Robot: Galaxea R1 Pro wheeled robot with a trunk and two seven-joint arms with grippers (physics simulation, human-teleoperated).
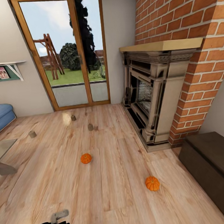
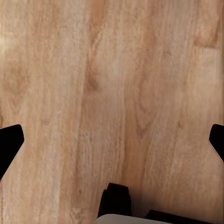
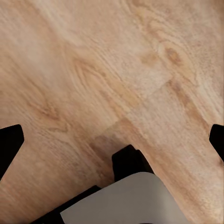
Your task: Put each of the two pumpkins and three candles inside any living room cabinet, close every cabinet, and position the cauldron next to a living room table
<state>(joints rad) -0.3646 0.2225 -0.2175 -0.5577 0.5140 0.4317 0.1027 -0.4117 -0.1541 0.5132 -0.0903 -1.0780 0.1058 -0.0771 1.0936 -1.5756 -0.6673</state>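
Both the left gripper (image 2: pixel 112 140) and right gripper (image 3: pixel 112 140) were held wide apart, empty, above plank flooring (image 1: pixel 115 193); 2 ribbed orange pumpkins (image 1: pixel 86 158) (image 1: pixel 152 183) and 3 stubby tan candles (image 1: pixel 32 134) (image 1: pixel 73 117) (image 1: pixel 90 127) were scattered beyond, near a brick fireplace (image 1: pixel 151 98).

Bright daylight from the glass door (image 1: pixel 64 51) — soft shadows, slightly blurry renders.

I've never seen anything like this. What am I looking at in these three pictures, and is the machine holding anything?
It is a simulated robot with two arms. The big picture comes from its head camera, looking down over a living room floor. On it lie two pumpkins and three small candles. A dark cabinet stands at the right, beside a brick fireplace. The other two pictures come from cameras on each wrist, pointing at bare floor: left gripper, right gripper. Both pairs of jaws are spread wide and hold nothing.
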